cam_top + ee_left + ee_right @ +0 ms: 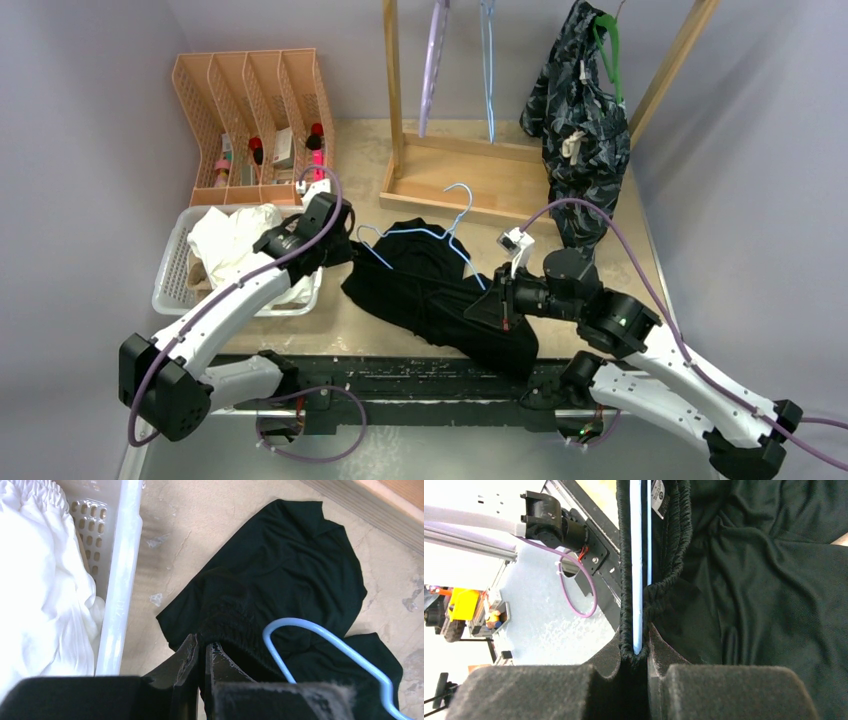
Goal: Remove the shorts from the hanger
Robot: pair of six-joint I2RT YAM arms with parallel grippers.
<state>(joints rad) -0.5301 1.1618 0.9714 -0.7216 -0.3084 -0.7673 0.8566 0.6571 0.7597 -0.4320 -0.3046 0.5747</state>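
Black shorts lie spread on the table with a light blue hanger still threaded in the waistband. My left gripper is shut on the left end of the elastic waistband, next to the hanger's left end. My right gripper is shut on the waistband's other end, with the hanger's blue wire pinched inside the fabric fold. Dark patterned shorts hang from a green hanger on the rack. White shorts lie in the basket.
A white basket stands at the left, its rim close beside my left gripper. Behind it is an orange file organizer. The wooden rack's base lies behind the black shorts, with two bare hangers hanging above.
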